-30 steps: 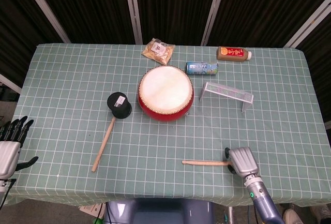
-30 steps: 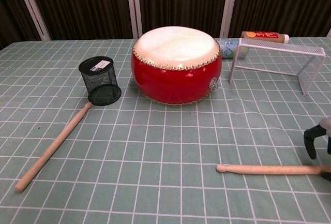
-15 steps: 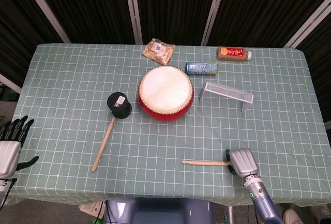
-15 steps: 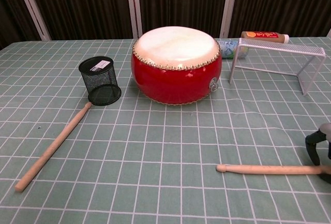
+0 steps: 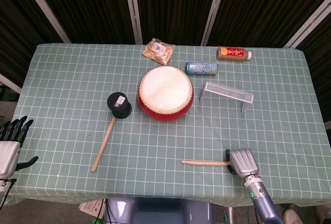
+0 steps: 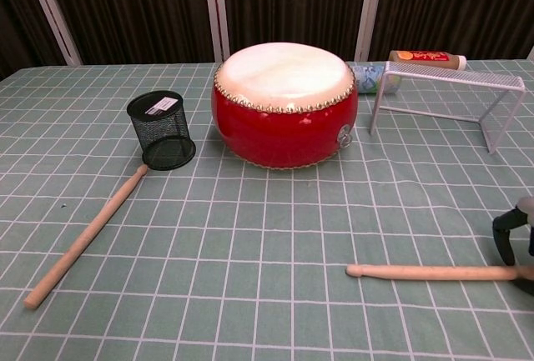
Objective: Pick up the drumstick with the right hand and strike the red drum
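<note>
The red drum [image 5: 165,93] [image 6: 284,102] with a pale skin stands at the table's middle. A wooden drumstick [image 5: 204,162] [image 6: 430,273] lies flat near the front edge, to the right. Its right end runs under my right hand [image 5: 242,163] [image 6: 517,240], which is down over that end. One dark finger curves just above the stick in the chest view; the rest of the hand is cut off by the frame, so the grip is hidden. My left hand [image 5: 10,141] hangs off the table's left front corner, fingers straight, holding nothing.
A second drumstick [image 5: 103,144] [image 6: 83,238] lies at the front left, its tip by a black mesh cup [image 5: 119,105] [image 6: 161,130]. A white wire rack [image 5: 226,93] [image 6: 446,98] stands right of the drum. A can [image 5: 201,68], bottle [image 5: 234,53] and snack bag [image 5: 158,51] lie behind.
My right hand has sunk a little lower over the drumstick's end. The stick has slid very slightly to the left. The left hand has not moved.
</note>
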Action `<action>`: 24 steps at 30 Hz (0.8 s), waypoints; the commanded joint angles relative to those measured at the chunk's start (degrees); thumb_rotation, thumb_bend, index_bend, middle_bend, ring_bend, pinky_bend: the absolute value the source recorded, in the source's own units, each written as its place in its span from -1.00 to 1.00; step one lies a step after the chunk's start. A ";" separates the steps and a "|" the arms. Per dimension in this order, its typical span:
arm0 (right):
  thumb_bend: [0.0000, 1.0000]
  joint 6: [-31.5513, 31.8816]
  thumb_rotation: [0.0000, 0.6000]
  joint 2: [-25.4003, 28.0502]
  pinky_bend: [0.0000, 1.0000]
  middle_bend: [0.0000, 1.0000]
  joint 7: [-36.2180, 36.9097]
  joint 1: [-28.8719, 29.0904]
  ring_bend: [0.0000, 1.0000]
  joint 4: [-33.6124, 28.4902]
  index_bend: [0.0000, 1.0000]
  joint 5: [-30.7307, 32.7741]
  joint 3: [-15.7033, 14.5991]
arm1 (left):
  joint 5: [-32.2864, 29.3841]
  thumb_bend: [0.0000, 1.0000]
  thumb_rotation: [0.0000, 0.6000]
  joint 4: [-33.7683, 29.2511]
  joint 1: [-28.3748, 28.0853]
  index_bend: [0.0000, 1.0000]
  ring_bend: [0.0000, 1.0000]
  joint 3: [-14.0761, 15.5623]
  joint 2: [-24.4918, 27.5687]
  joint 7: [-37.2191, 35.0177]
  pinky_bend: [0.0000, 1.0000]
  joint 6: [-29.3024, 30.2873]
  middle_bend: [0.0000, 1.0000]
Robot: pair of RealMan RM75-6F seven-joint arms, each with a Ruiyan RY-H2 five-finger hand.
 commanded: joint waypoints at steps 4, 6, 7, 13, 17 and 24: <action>0.21 1.71 1.00 3.15 0.97 0.98 3.37 -0.13 1.00 -4.30 0.67 -1.04 1.56 | -0.09 -1.00 1.00 -0.08 -0.02 -1.00 -1.00 0.00 0.03 -0.03 -0.98 -0.11 -1.00; 0.21 2.33 1.00 4.37 0.97 0.98 4.57 -0.22 1.00 -6.03 0.68 -1.01 2.29 | -0.09 -1.00 1.00 -0.10 -0.03 -1.00 -1.00 0.00 0.04 -0.02 -0.98 -0.12 -1.00; 0.21 2.58 1.00 4.91 0.97 0.98 5.09 -0.25 1.00 -6.76 0.68 -0.89 2.67 | -0.09 -1.00 1.00 -0.18 -0.05 -1.00 -1.00 -0.02 0.02 0.04 -0.98 -0.14 -1.00; 0.26 4.36 1.00 9.18 0.97 0.99 8.81 -0.76 1.00 -12.34 0.74 2.04 5.96 | -0.26 -1.00 1.00 -0.27 0.02 -1.00 -1.00 -0.03 0.05 0.13 -0.98 -0.12 -1.00; 0.28 4.96 1.00 11.97 0.97 0.99 13.65 -1.30 1.00 -16.45 0.77 5.68 8.94 | -0.35 -1.00 1.00 -0.28 0.01 -1.00 -1.00 -0.02 0.06 0.09 -0.98 -0.22 -1.00; 0.28 5.45 1.00 16.95 0.97 1.00 18.30 -1.21 1.00 -20.65 0.80 9.86 13.17 | -0.63 -1.00 1.00 -0.73 -0.11 -1.00 -1.00 -0.08 0.15 0.28 -0.98 -0.57 -1.00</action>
